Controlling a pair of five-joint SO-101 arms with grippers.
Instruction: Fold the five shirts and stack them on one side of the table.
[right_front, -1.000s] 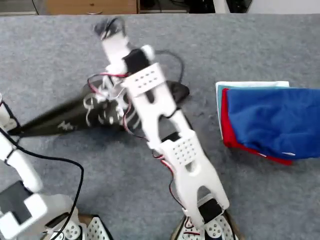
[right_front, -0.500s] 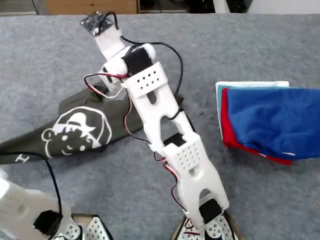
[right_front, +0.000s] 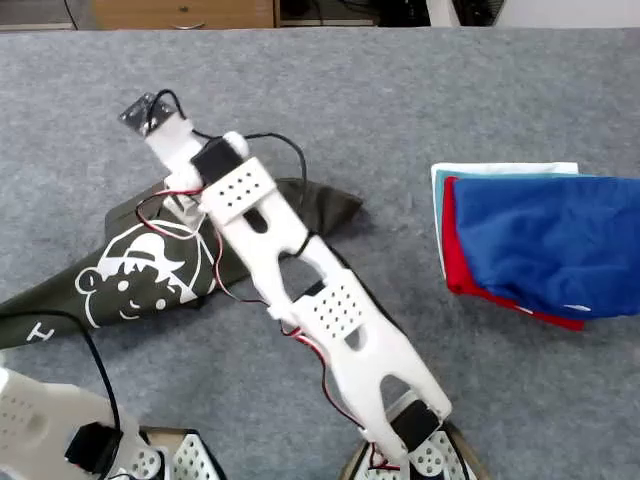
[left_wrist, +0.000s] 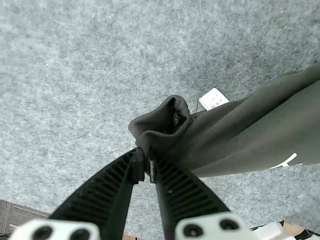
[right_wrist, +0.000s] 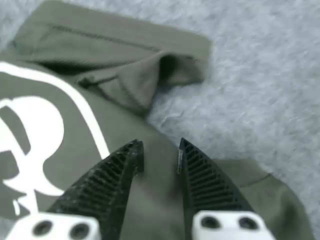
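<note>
Across the left half of the high view, the olive shirt (right_front: 325, 205) lies spread on the grey surface (right_front: 420, 110). Its white cartoon print (right_front: 130, 275) faces up, and one end tapers away to the frame's left edge. The right arm (right_front: 300, 290) stretches from the bottom centre toward the upper left, with its wrist over the shirt's upper edge, just beside the print.

From the right wrist view, the right fingers (right_wrist: 112, 177) stand a narrow gap apart with nothing caught between them. Their tips are low over the olive cloth, near a folded-over corner of the shirt. Whether the tips touch the fabric cannot be told.

From the left wrist view, the left fingers (left_wrist: 117, 187) are pressed together on a bunched bit of the shirt's edge, which puffs out just past their tips. A small white label (left_wrist: 214, 98) sits beside that bunch, and the cloth runs away from the pinch in one long fold.

At the lower left corner of the high view sits the left arm (right_front: 45, 425), with a black cable (right_front: 95, 360) looping above it.

At the right edge, well apart from the olive shirt, rests the stack (right_front: 540, 240) of folded shirts. Blue is on top, red (right_front: 452, 270) is beneath it, and a white and teal edge (right_front: 500, 170) shows along the stack's upper side.
</note>
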